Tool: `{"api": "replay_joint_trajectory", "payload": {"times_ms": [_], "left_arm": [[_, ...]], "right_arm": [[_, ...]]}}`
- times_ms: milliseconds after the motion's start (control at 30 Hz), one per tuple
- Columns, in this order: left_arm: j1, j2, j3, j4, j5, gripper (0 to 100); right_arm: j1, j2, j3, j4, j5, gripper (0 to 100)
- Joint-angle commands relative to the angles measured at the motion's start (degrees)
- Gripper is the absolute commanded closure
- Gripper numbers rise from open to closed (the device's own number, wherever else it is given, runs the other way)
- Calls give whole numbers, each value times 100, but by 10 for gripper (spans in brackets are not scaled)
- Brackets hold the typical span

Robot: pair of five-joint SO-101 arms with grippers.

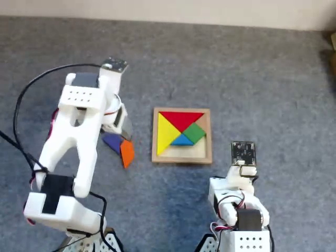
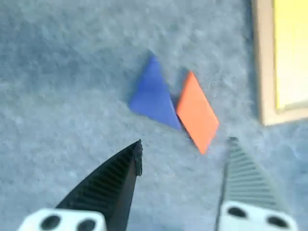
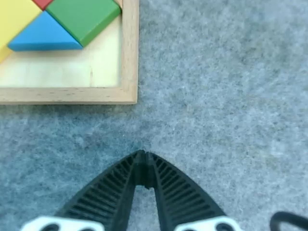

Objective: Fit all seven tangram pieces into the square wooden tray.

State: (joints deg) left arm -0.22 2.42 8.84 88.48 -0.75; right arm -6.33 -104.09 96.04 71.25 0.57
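High view gives me the square wooden tray (image 1: 181,159) flat on the grey, fuzzy table (image 1: 262,79), between my two arms. Four smooth painted pieces sit inside it. A red triangle (image 1: 181,119) lies along the far rim with its apex pointing at the middle, and a yellow triangle (image 1: 166,133) lies along the left rim. A green square (image 1: 195,132) stands on its corner, and a light blue triangle (image 1: 182,140) points away from me. Pale bare wood shows along the near rim.

Left of the tray, apart from it, lie a dark blue triangle (image 2: 153,94) and an orange parallelogram (image 2: 196,111), touching each other. The parallelogram's long axis runs roughly parallel to the tray's left side. My left claw (image 2: 185,141) hangs above these two, spread wide, with ribbed fingers. My right claw (image 3: 143,154) is pinched together on nothing, just off the tray's near corner.
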Motion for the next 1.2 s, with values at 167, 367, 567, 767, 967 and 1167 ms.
{"api": "replay_joint_trajectory", "payload": {"times_ms": [167,367,567,767,967,1167], "left_arm": [[444,-338,1147,-721,1600,698],[497,-338,2018,-1811,1785,698],[690,-330,2774,-2637,1767,699],[778,-330,2941,-2980,1741,803],[760,-356,2941,-3051,1732,871],[769,-400,2897,-3042,1143,913]], "right_arm": [[57,-84,787,40,-18,994],[57,-84,787,40,-18,994],[57,-84,787,40,-18,994],[57,-84,787,40,-18,994],[57,-84,787,40,-18,994],[57,-84,787,40,-18,994]]}}
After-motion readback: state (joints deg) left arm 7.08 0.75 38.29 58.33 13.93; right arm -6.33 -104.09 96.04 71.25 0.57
